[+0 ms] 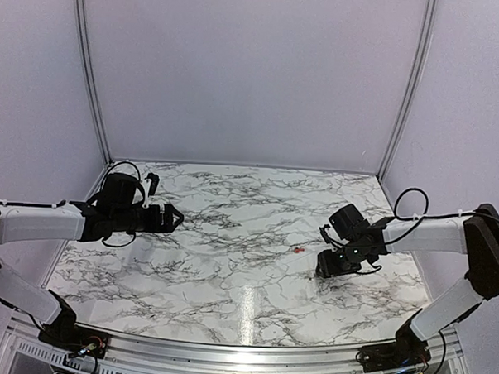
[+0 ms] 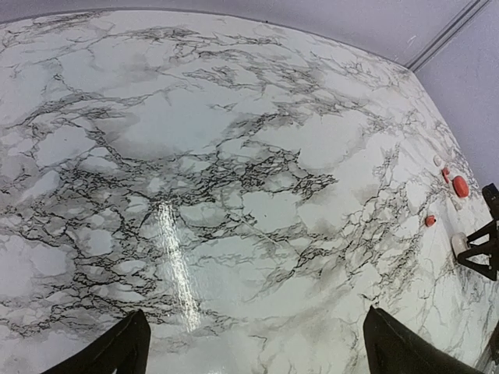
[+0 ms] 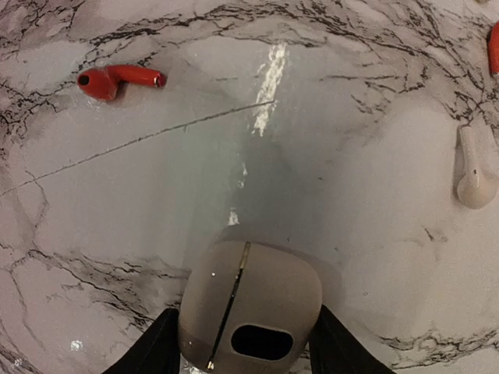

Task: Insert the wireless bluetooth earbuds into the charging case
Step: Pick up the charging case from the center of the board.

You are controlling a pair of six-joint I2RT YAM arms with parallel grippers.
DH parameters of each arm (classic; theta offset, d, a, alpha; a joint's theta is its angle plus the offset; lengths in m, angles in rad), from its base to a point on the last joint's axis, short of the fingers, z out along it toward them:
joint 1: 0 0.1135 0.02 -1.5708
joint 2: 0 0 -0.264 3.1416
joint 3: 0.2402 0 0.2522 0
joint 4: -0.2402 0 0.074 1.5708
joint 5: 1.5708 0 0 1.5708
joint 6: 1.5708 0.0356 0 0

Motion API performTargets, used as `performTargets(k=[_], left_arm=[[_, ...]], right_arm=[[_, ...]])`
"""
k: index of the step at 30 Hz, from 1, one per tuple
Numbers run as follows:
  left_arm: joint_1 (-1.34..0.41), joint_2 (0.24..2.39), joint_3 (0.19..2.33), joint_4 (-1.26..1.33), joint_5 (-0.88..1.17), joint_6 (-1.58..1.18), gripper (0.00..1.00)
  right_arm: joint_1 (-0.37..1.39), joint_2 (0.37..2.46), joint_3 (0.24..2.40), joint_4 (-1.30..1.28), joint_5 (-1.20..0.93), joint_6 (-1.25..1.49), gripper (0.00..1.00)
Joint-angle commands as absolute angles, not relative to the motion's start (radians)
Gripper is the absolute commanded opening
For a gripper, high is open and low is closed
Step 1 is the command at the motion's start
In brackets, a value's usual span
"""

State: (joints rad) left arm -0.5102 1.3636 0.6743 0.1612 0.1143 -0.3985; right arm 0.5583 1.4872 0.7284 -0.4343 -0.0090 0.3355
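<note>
Case (image 3: 257,292), beige, its bottom cut off, sits clamped in the right tool (image 3: 245,310). Marble bench (image 2: 234,156) spreads beneath the wide-open left tool (image 2: 253,343). A red earbud (image 3: 117,78) lies at 11 o'clock from the case and a white earbud (image 3: 472,175) at 2 o'clock. Red sliver (image 3: 494,47) at the frame edge is unidentifiable.

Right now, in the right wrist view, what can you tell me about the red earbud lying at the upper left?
The red earbud is glossy bright-red plastic: a rounded head with a dark round opening at one end and a slim stem at the other. It lies flat on its side on the marble table, looking intact. Only the tabletop touches it; the beige case sits well apart, nearer the camera.
</note>
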Motion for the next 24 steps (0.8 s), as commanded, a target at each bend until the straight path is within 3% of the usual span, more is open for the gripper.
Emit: performTargets(k=[1,8,14,18,24], left_arm=[[-0.518,1.318,0.660,0.187,0.095,-0.367,0.99],[-0.520,1.290,0.634,0.190,0.073,-0.346,0.99],[-0.522,1.237,0.587,0.233,0.051,-0.331,0.99],[-0.541,1.168,0.525,0.319,0.058,-0.295,0.99],[-0.657,1.018,0.394,0.516,0.065,-0.170,0.99]], right_arm=[[0.591,1.534,0.770,-0.434,0.039,0.349,0.54],[0.651,1.596,0.825,-0.452,0.076,0.367,0.43],[0.717,1.577,0.889,-0.456,0.068,0.398,0.41],[0.740,1.524,0.920,-0.407,0.012,0.416,0.40],[0.744,1.437,0.941,-0.224,-0.239,0.477,0.37]])
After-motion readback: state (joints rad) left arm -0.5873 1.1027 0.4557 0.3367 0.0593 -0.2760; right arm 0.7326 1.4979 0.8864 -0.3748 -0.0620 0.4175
